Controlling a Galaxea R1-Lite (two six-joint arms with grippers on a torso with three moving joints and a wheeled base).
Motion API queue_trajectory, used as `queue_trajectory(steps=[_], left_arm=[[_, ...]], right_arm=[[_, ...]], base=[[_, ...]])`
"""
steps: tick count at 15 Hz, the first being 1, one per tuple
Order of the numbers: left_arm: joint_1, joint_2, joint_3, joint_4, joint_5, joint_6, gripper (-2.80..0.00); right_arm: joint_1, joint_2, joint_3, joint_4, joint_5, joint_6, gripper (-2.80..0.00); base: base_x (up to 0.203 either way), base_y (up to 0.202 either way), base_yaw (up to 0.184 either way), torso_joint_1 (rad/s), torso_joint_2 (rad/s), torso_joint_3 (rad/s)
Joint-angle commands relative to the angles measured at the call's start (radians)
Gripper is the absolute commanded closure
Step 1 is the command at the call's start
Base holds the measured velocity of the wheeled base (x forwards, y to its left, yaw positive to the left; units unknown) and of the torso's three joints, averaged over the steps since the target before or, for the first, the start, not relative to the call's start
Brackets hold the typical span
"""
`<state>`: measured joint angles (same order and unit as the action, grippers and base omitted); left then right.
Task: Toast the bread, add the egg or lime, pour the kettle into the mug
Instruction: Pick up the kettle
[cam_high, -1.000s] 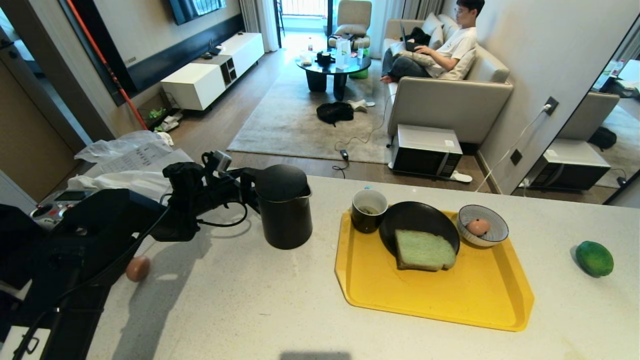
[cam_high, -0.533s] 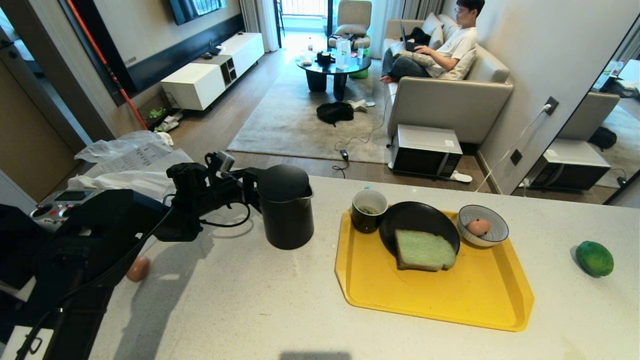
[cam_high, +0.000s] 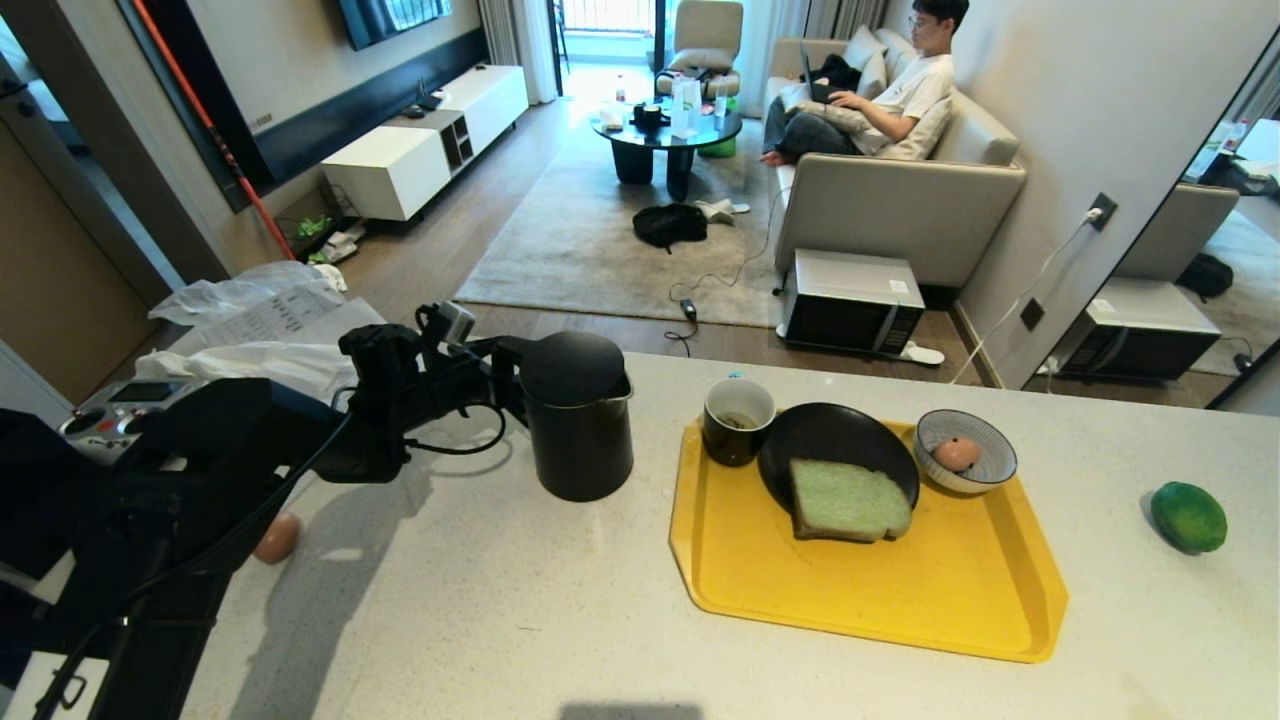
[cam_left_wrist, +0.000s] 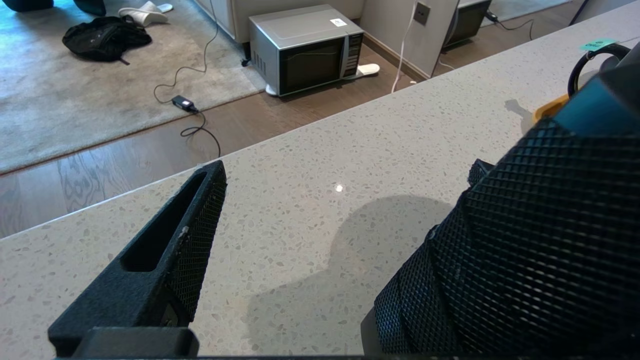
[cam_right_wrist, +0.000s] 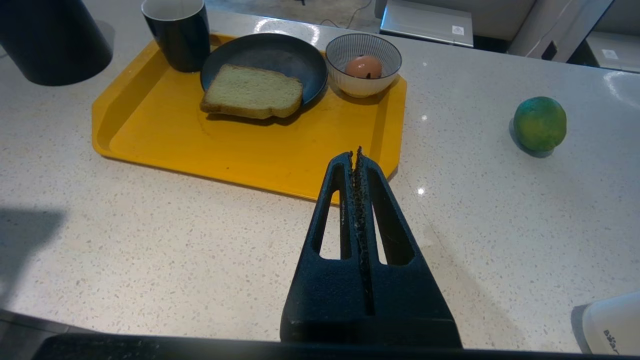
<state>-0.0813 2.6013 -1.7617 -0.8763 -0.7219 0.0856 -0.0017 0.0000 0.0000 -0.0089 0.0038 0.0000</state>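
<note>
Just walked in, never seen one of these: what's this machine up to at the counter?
Its left gripper is open beside the kettle, not gripping it. On the yellow tray sit the mug, the bread on a black plate, and the egg in a bowl. The right gripper is shut, empty.

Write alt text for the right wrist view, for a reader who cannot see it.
The right tool, shut and empty, hangs over a speckled counter near a yellow tray. The tray holds a black mug, a dark plate with the bread, and a striped bowl with the egg. The lime sits apart on the counter.
</note>
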Motion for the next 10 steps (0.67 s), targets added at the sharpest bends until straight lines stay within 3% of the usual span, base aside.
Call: queue_trajectory(steps=[1,2,10], left_arm=[[0.0,-0.004,0.001,-0.006,-0.004,0.003,-2.8],[0.0,-0.004,0.001,-0.007,-0.004,0.005,0.0],[-0.006,-0.007,0.004,-0.007,-0.004,0.0,0.0]], right_arm=[[0.0,0.002,0.002,0.0,0.001,0.0,0.0],[0.0,0.002,0.001,0.0,0.001,0.0,0.0],[0.0,0.001,0.001,0.0,0.001,0.0,0.0]], base=[[0.0,0.0,0.0,0.0,0.0,0.0],[0.0,0.0,0.0,0.0,0.0,0.0],[0.0,0.0,0.0,0.0,0.0,0.0]])
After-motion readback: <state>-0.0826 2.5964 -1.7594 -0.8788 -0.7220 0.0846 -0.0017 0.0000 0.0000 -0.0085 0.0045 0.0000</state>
